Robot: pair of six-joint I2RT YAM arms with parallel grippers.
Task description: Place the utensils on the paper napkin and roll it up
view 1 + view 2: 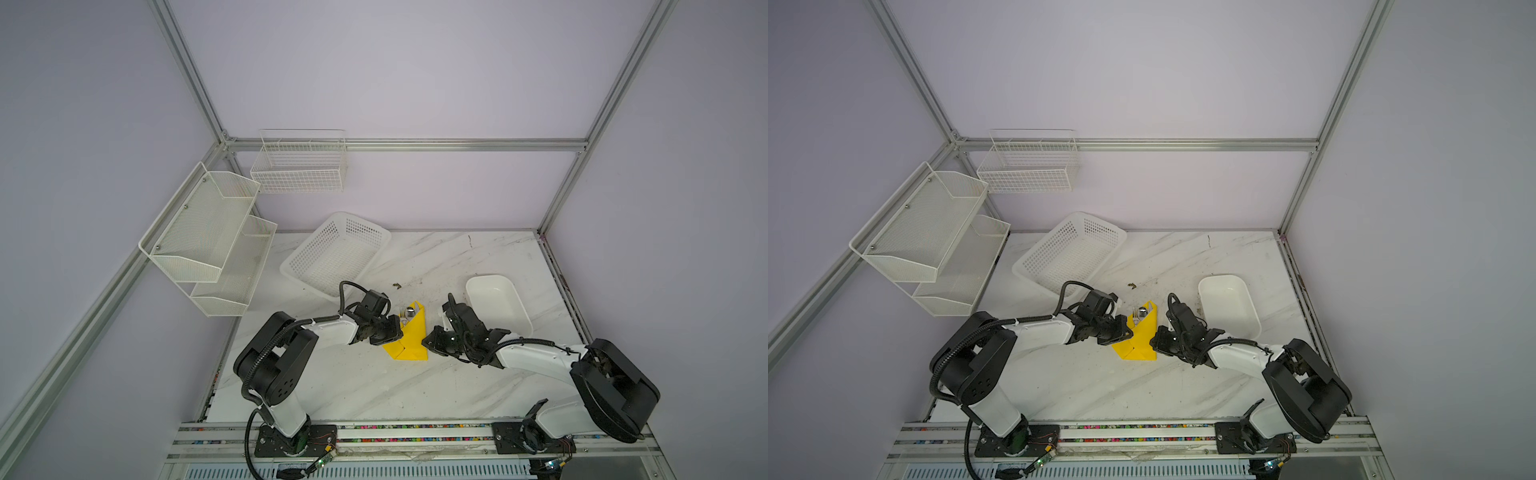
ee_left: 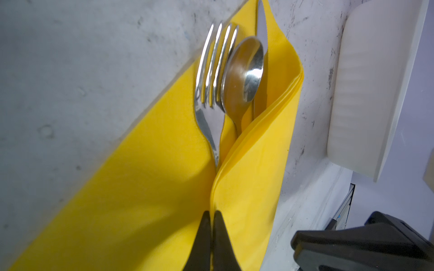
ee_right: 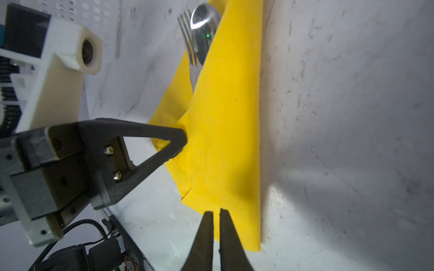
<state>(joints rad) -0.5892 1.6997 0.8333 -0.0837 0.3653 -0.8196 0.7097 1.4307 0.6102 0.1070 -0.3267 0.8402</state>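
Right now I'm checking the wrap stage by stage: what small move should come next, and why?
Probably the left hand should draw the flap it pinches slightly further across the fork, tightening the wrap. The paper napkin has one side folded over the handles, its other half flat on the table; the right hand, slightly open, sits at its edge.

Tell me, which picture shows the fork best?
The left wrist view: the fork looks big and sharp, lying on the napkin beside the spoon. The right wrist view shows only its prongs; both top views show a tiny glint.
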